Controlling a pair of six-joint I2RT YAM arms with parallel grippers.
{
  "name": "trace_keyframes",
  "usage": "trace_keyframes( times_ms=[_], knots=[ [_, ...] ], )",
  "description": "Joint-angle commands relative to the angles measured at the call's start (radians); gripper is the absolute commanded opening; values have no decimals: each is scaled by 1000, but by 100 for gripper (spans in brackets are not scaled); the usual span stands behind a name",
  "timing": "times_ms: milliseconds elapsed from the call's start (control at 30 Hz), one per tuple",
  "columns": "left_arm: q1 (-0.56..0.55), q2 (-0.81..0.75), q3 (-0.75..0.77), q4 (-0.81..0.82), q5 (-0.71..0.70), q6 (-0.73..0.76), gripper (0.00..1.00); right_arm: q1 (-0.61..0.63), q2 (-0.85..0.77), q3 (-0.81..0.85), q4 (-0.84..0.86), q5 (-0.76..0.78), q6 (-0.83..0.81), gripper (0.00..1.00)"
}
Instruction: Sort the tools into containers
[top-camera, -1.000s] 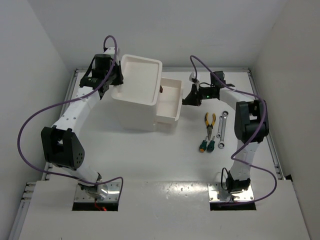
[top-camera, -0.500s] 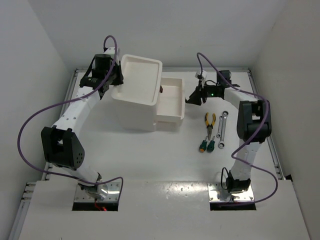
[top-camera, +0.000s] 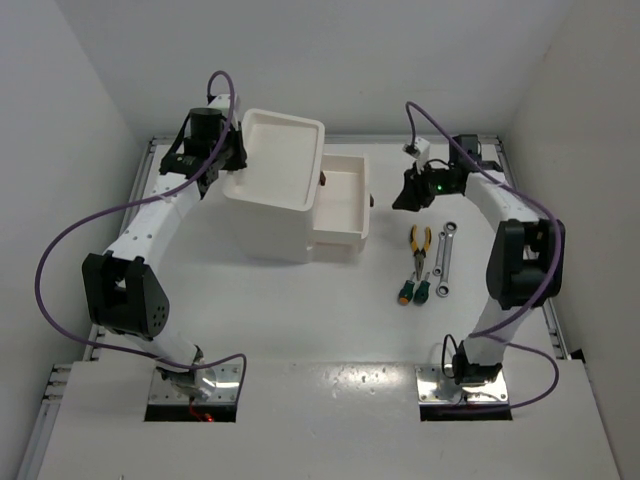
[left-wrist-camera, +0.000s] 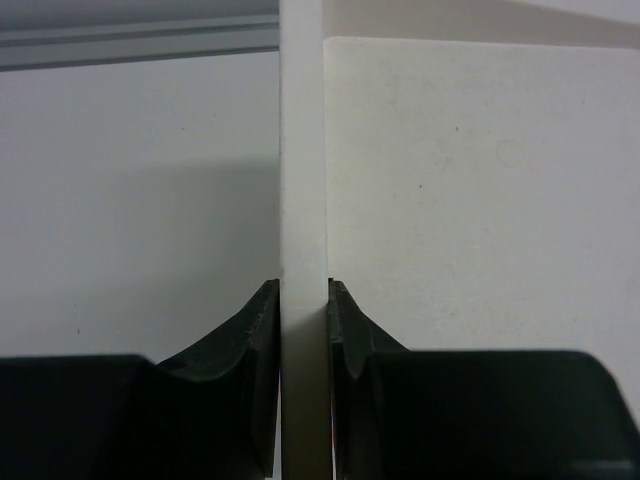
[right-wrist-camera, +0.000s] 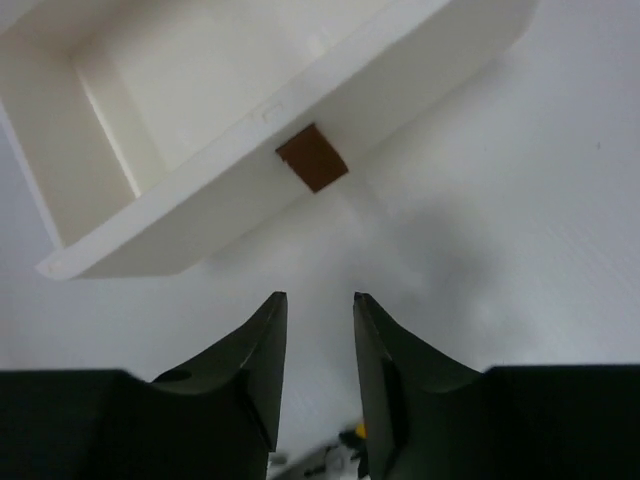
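Left jaws apparently on tray rim (left-wrist-camera: 303, 200)

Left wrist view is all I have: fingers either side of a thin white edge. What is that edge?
Observer: It is the left rim of the tray top on the white container. The left gripper is shut on it.
Operator: Any drawer open?
Observer: Yes, one drawer is pulled out to the right, with nothing in it.
Operator: Right arm?
Observer: The right gripper is open and holds nothing. It is in front of that drawer's knob, not touching it.
Operator: Tools?
Observer: None are sorted. The pliers, two wrenches and two screwdrivers lie on the table, right of the drawer.
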Motion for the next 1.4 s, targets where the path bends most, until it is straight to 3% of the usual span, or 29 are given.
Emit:
trace_keyframes(
  times_ms=[0,67,133,300,400,533,833,1033,1367],
  knots=[
    [-34,69,-65,-243,90,-80,0,17,-90,69,-326,190,45,29],
    [-43,59,-65,-243,81,-89,0,5,-176,8,-351,276,134,27],
    [-43,49,-65,-243,70,-98,0,-4,-239,-73,-351,344,162,32],
    [-53,16,-97,-234,61,-98,1,-4,-310,-162,-472,385,278,37],
    [-53,-9,-129,-213,52,-112,12,-13,-369,-244,-460,399,395,38],
    [-62,-32,-152,-212,52,-123,14,-4,-463,-360,-356,442,542,46],
    [-71,-96,-217,-203,33,-113,15,-1,-414,-458,-422,571,725,50],
    [-71,-107,-241,-183,33,-113,4,-1,-399,-511,-388,647,791,50],
    [-71,-89,-241,-163,24,-113,1,-1,-276,-482,-290,669,855,50]
  ],
)
